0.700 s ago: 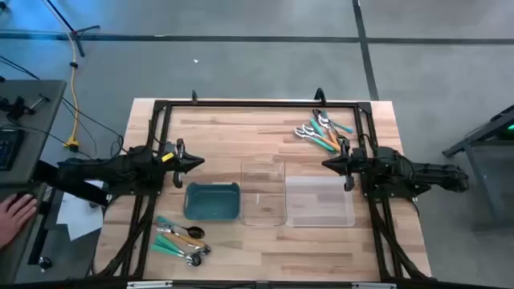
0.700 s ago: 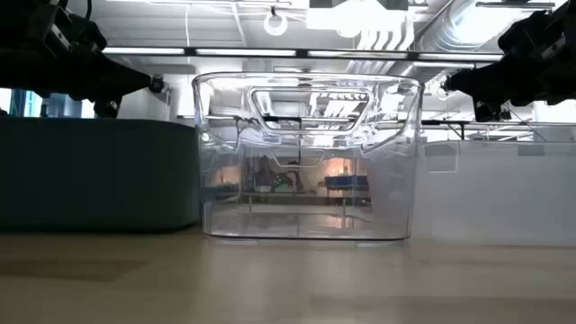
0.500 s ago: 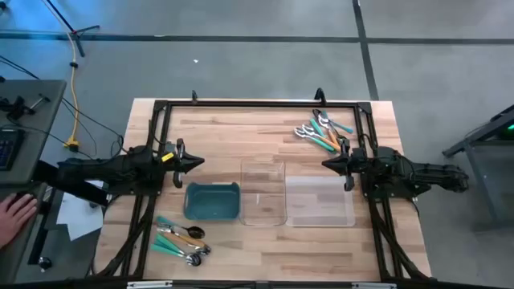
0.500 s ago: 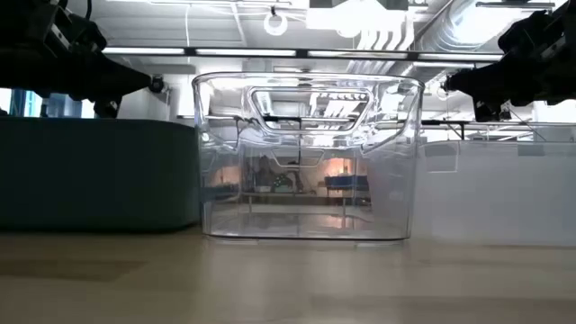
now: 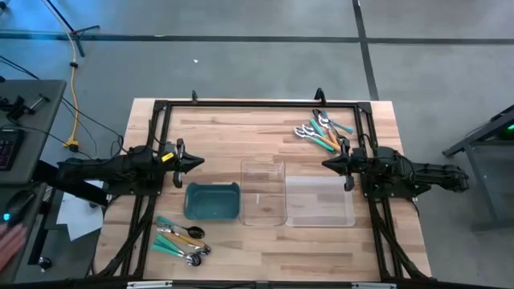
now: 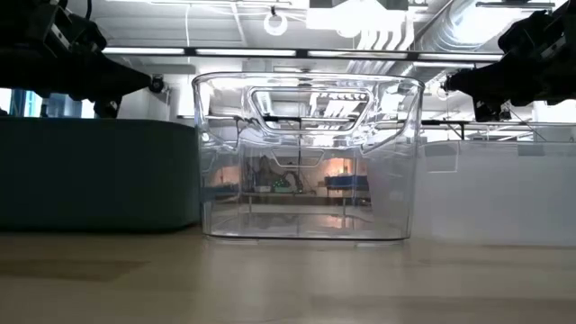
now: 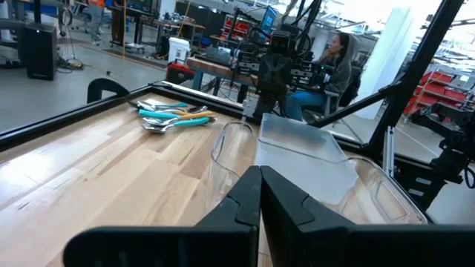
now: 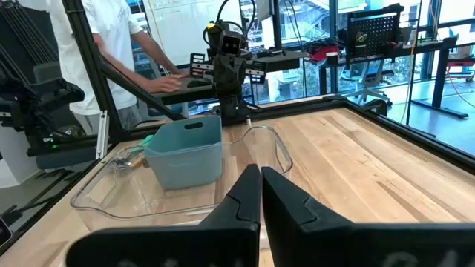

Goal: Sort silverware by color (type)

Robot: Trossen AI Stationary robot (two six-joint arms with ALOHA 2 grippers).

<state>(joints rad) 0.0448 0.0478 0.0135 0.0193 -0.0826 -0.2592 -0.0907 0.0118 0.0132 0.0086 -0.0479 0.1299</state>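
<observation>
The silverware lies in two piles on the wooden table: one (image 5: 323, 131) at the far right, seen also in the left wrist view as a pile (image 7: 174, 117), and one (image 5: 183, 238) at the near left. Handles are teal or orange. My left gripper (image 5: 199, 163) hovers shut at the table's left, above and beyond the teal bin (image 5: 212, 201). My right gripper (image 5: 326, 164) hovers shut at the right, above the far edge of a clear tray (image 5: 320, 201). Neither touches anything.
A clear bin (image 5: 263, 191) stands mid-table between the teal bin and the flat clear tray; it fills the low view (image 6: 306, 157). A black frame (image 5: 257, 103) rims the table. A person's hand (image 5: 10, 237) moves beyond the table's left side.
Both arms have kept still. The person's hand beside the table's left side has shifted and blurs.
</observation>
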